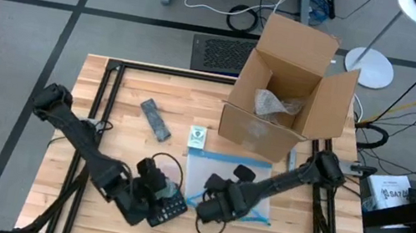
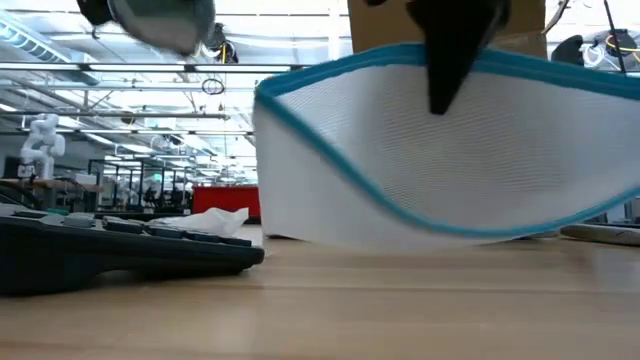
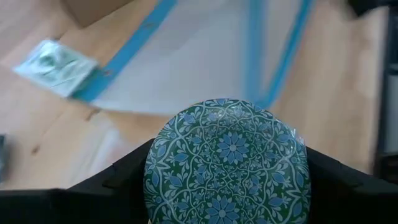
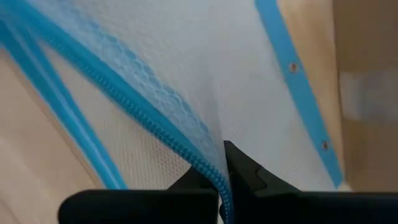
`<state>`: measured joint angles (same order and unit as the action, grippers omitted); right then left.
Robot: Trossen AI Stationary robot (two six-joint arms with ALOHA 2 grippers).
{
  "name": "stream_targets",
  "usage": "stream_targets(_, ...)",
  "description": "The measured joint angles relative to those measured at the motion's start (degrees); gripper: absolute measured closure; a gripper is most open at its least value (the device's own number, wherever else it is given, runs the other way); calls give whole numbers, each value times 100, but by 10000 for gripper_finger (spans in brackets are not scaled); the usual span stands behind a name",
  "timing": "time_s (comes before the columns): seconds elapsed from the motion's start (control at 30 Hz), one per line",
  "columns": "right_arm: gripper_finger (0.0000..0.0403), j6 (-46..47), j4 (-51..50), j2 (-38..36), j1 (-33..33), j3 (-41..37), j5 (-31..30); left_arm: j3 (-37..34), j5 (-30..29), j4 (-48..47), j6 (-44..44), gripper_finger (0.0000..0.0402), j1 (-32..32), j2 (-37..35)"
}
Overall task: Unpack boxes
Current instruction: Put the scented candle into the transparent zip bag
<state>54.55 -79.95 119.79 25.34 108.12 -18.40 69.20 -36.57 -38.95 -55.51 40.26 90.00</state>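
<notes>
My high camera looks straight down; my low one sits at table level; both see the mesh pouch (image 1: 233, 182).

- The box (image 1: 288, 92) sits at the far right of the table, a plain brown corrugated cardboard carton and the largest thing in view.
- It stands upright with its top open, flaps spread outward: one wide flap stands up at the far side, another leans out to the right.
- Inside, a crumpled clear wrap lies on the bottom.
- Its near wall carries a glossy strip of clear tape.
- In the low view only the carton's (image 2: 380, 25) brown upper part peeks out at the far end of the table.
</notes>
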Motion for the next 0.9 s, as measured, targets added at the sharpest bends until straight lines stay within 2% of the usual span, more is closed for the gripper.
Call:
stream_targets(0.1,403,-363,335,0,-261,0,342,126,-239,250,250,113,231,0)
stream_targets(0.37,403,-1098,1693,-203,-950,0,1354,172,-942,1670,1456,113,580,24)
stream_targets(0.6,403,-1144,2420,-904,-1315,0,1432,174,-1010,1485,1578,113,538,293)
stream_targets(0.7,403,-1044,2668,-1189,-1376,4,1527,172,-1215,1159,1544,113,397,335)
stream_targets(0.8,403,-923,2874,-1285,-1311,4,1581,172,-1576,1156,1567,113,221,336)
stream_targets(0.9,403,-877,2888,-1289,-1214,4,1603,321,-1599,1165,1782,113,34,334)
